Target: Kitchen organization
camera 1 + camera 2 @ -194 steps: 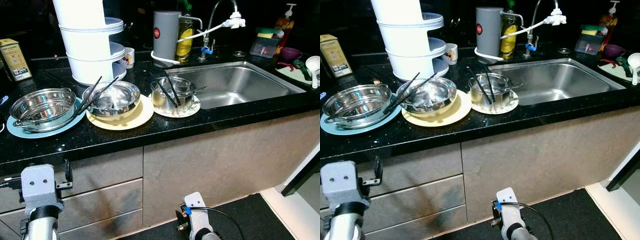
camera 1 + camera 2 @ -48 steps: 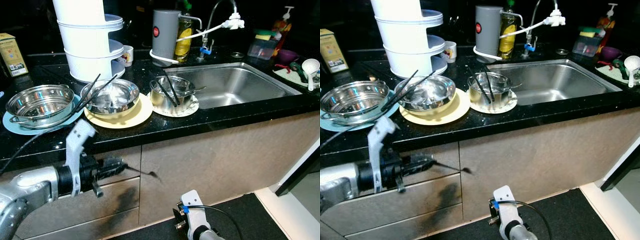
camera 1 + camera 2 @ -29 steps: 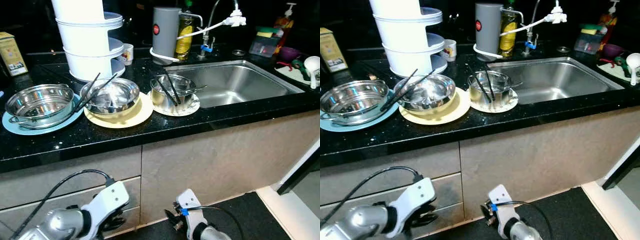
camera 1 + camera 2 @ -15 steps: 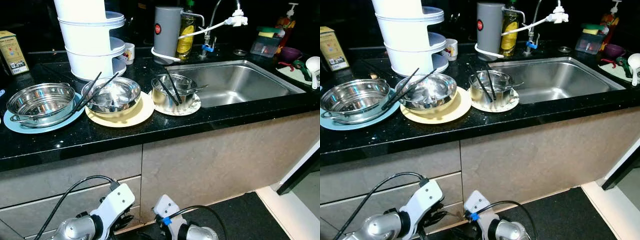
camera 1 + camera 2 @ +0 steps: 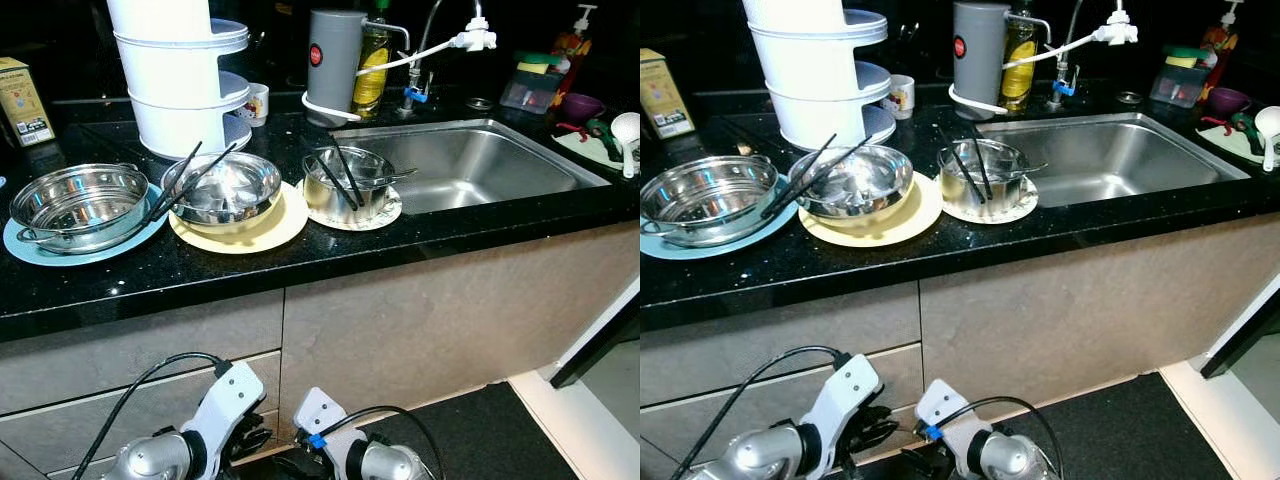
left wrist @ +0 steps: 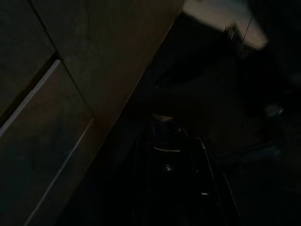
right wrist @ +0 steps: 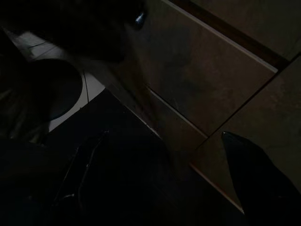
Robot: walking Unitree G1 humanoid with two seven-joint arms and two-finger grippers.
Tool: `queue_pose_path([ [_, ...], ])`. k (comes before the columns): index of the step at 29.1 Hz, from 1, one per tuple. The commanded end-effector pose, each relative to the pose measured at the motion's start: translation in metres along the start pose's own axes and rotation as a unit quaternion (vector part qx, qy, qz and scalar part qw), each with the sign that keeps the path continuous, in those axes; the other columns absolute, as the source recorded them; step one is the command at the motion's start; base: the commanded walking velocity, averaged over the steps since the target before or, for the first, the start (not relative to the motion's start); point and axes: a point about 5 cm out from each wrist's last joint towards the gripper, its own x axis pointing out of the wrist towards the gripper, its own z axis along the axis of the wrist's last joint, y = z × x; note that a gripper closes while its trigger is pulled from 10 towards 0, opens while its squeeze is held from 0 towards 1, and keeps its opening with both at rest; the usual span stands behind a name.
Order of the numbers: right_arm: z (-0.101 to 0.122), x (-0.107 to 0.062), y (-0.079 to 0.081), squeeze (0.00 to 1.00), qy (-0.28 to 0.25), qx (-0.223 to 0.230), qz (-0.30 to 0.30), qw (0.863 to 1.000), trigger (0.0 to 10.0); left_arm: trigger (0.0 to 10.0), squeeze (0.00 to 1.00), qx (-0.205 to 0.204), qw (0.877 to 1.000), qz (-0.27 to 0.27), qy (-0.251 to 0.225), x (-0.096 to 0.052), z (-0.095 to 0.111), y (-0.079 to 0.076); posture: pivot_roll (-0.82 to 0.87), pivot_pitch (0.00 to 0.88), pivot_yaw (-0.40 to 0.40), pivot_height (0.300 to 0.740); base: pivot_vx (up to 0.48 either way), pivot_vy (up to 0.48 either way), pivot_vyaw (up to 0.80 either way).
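Note:
Three steel bowls stand in a row on the black counter. One bowl (image 5: 78, 203) rests on a blue plate (image 5: 25, 250). A second bowl (image 5: 225, 190), with black chopsticks (image 5: 190, 180) across it, sits on a yellow plate (image 5: 272, 232). A smaller bowl (image 5: 345, 185) holds chopsticks and a spoon on a white plate (image 5: 385, 215) beside the sink (image 5: 470, 165). Both arms hang low before the cabinet. My left gripper (image 5: 250, 440) is by the lower drawer. In the dark right wrist view my right gripper (image 7: 169, 183) is open, with nothing between its fingers (image 7: 254, 179).
Behind the bowls are a white stacked container (image 5: 180, 80), a grey canister (image 5: 333, 65), an oil bottle (image 5: 370, 75), a cup (image 5: 258, 103) and a yellow box (image 5: 22, 95). A faucet (image 5: 440, 40) overhangs the sink. Drawer fronts (image 5: 120, 360) face me below the counter.
The left arm, earlier raised in front of the upper drawer, has dropped low. The right arm's wrist has swung left, close to the left one. The dishes have not moved.

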Motion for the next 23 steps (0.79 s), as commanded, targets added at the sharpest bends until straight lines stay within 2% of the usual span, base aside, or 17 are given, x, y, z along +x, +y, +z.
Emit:
queue_pose_path([
  [1,-0.0021,0.0010,0.0015,0.00,0.003,-0.002,-0.006,1.000,10.0,0.0,0.00,-0.027,0.999,-0.020,-0.007,-0.0007,0.0013,-0.0053,-0.05,0.128,-0.073,0.740,0.000,0.000,0.00],
  [10,-0.0029,0.0015,-0.0025,0.00,0.011,-0.010,-0.030,0.999,10.0,0.0,0.00,-0.047,0.998,-0.046,-0.010,-0.0029,0.0039,-0.0089,-0.05,0.127,-0.072,0.740,0.000,0.000,0.00],
  [16,-0.0027,0.0005,-0.0068,0.00,0.006,-0.004,-0.043,0.999,10.0,0.0,0.00,-0.044,0.998,-0.054,0.009,-0.0065,0.0006,-0.0100,-0.05,0.127,-0.073,0.740,0.000,0.000,0.00],
  [17,-0.0023,0.0005,-0.0074,0.00,0.003,0.003,-0.042,0.999,7.2,0.0,0.00,-0.046,0.997,-0.055,0.008,-0.0065,0.0011,-0.0099,-0.05,0.127,-0.073,0.740,0.000,0.000,0.00],
  [19,-0.0023,0.0005,-0.0075,0.00,0.003,0.004,-0.042,0.999,7.2,0.0,0.00,-0.047,0.997,-0.056,0.007,-0.0065,0.0013,-0.0099,-0.05,0.127,-0.073,0.740,0.000,0.000,0.00],
  [20,-0.0024,0.0007,-0.0074,0.00,0.003,0.008,-0.041,0.999,2.4,0.0,0.00,-0.047,0.997,-0.056,0.008,-0.0065,0.0013,-0.0098,-0.05,0.126,-0.072,0.740,0.000,0.000,0.00],
  [21,-0.0029,0.0010,-0.0070,0.00,0.005,0.012,-0.037,0.999,0.0,0.0,0.00,-0.047,0.997,-0.058,0.009,-0.0070,0.0014,-0.0096,-0.06,0.127,-0.069,0.740,0.000,0.000,0.00],
  [23,-0.0033,0.0009,-0.0067,0.00,0.006,0.014,-0.035,0.999,0.0,0.0,0.00,-0.049,0.997,-0.060,0.010,-0.0076,0.0015,-0.0095,-0.05,0.127,-0.070,0.740,0.000,0.000,0.00],
])
